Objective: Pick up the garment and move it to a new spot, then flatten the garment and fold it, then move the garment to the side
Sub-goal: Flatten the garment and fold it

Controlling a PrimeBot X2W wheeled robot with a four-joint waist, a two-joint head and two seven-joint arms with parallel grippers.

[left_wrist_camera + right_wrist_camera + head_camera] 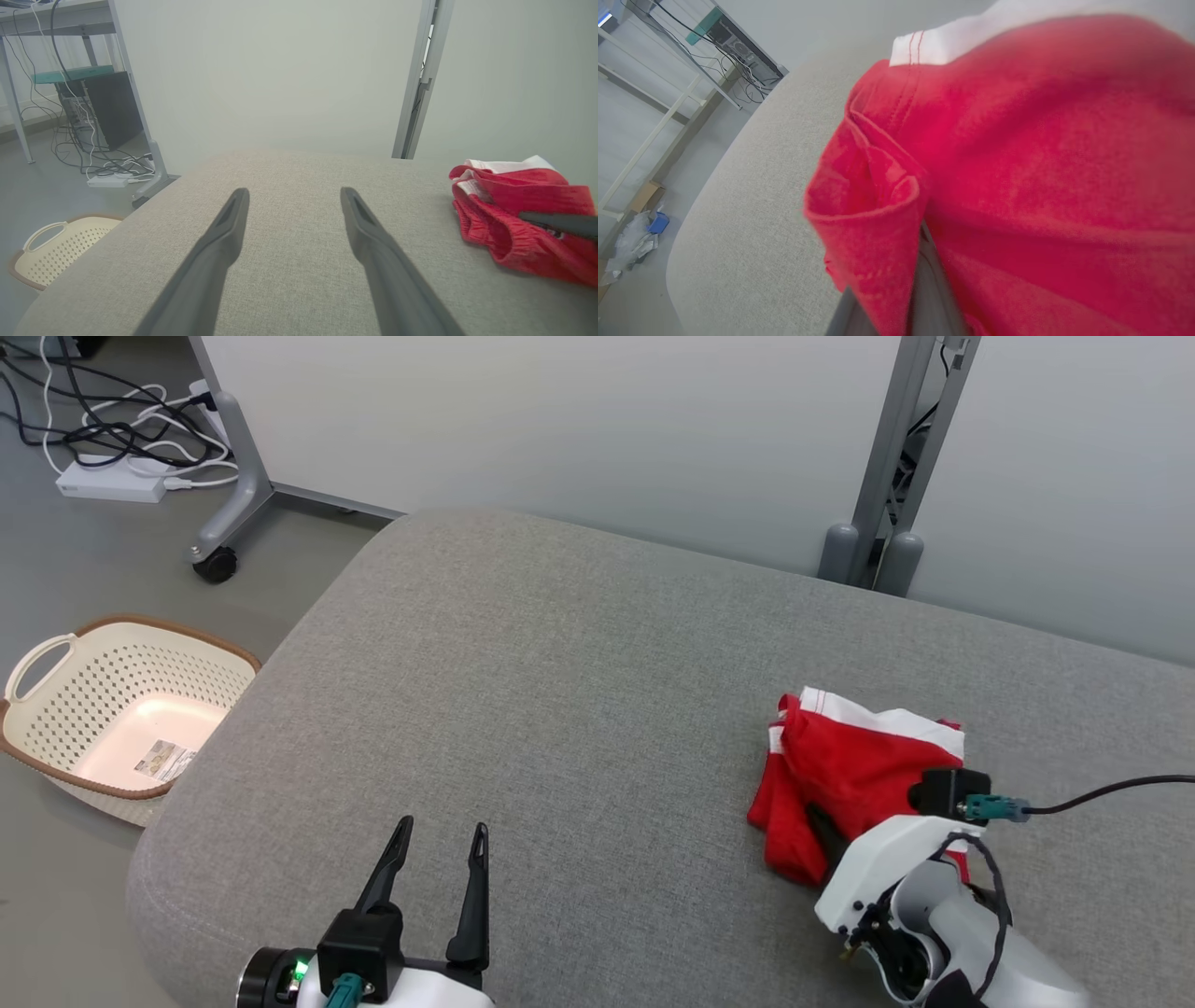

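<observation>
Right wrist view: the right gripper (924, 284) pinches just a small fold of the red garment (1017, 163), which might slip from between its fingers when lifted. The left gripper (443, 826) is spread wide, holding nothing.

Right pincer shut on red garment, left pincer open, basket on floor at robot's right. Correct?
Not quite: the head view shows the basket on the floor at the robot's left. The rest holds: right pincer shut on the red garment, left pincer open.
</observation>
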